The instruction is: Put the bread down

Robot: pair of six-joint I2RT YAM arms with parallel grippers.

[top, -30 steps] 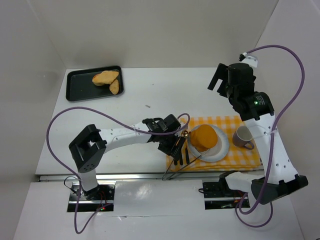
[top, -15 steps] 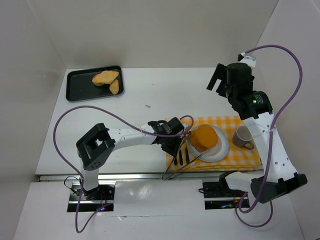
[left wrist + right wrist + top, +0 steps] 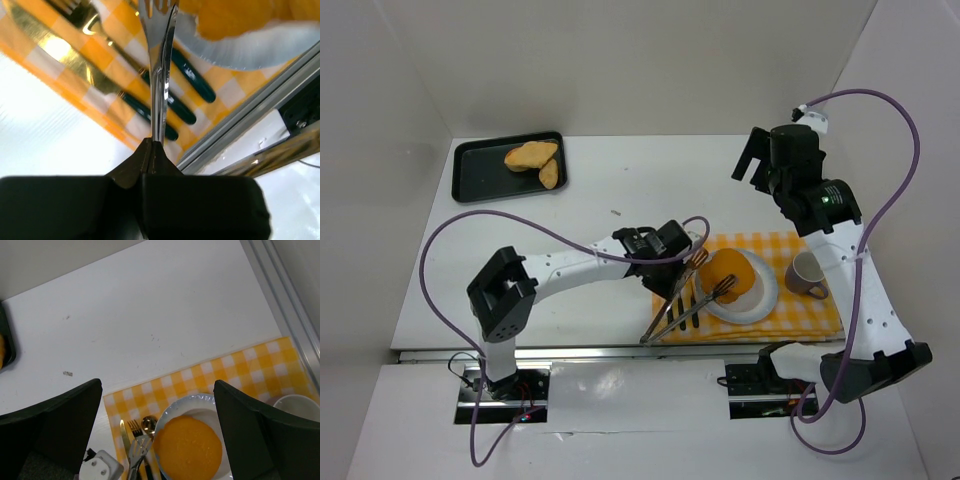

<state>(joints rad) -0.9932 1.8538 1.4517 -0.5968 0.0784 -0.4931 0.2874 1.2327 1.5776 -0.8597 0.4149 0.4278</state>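
Note:
The bread (image 3: 730,273), a round bright orange bun, lies on the white plate (image 3: 760,303) on the yellow checked mat; the right wrist view shows the bread (image 3: 188,450) from above. My left gripper (image 3: 680,265) is just left of the plate, shut on silver tongs (image 3: 672,305) whose two slotted tips lie by the bun's left side. In the left wrist view my left gripper (image 3: 152,144) pinches the tongs (image 3: 161,75) between closed fingers. My right gripper (image 3: 751,163) hangs open, high above the table behind the mat, and my right gripper (image 3: 158,385) holds nothing.
A gold knife (image 3: 124,432), fork (image 3: 132,429) and spoon (image 3: 148,424) with dark green handles lie left of the plate. A pale cup (image 3: 807,272) stands at its right. A black tray (image 3: 470,190) with paler bread slices (image 3: 532,155) sits back left.
My left gripper has closed on the tongs. The tongs' tips have shifted a little toward the bun's left side.

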